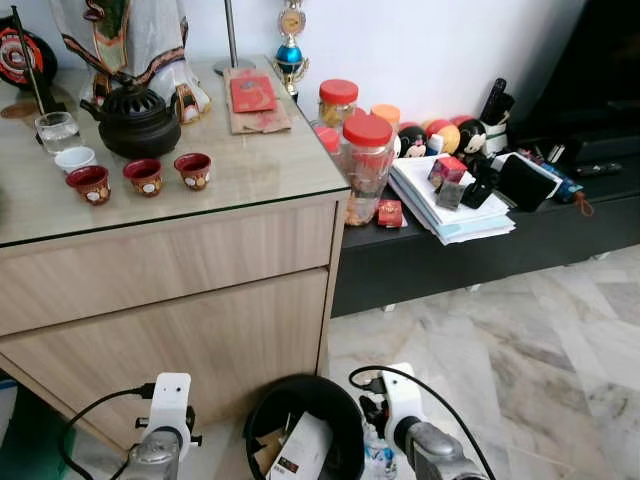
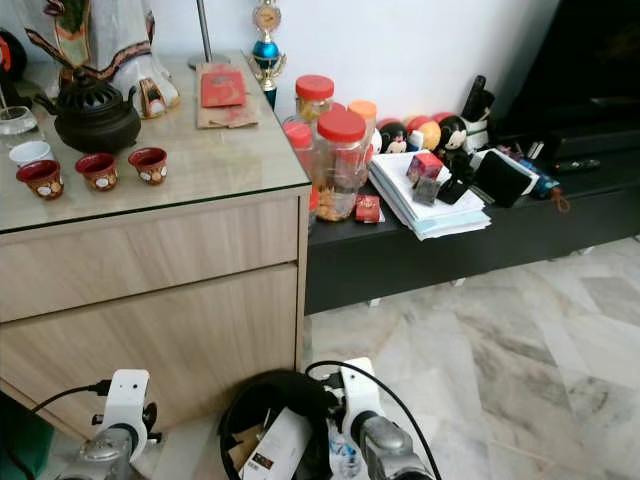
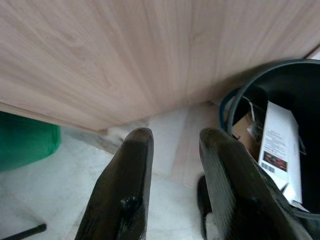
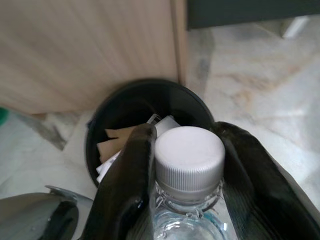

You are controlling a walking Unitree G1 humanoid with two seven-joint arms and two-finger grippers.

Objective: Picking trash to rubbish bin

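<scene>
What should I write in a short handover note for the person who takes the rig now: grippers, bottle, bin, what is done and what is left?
Right gripper: shut on a clear plastic bottle with a white cap, held beside the black rubbish bin, near its rim.
Left gripper: open, holding nothing, low by the wooden cabinet.
Done: the bin already holds a white carton and brown cardboard.
Left: bring the bottle over the bin's opening and release it.

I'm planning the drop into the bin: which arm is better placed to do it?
Right. The right gripper is already shut on the bottle, beside the bin. The left gripper is open, holding nothing, and sits farther from the bin.
</scene>
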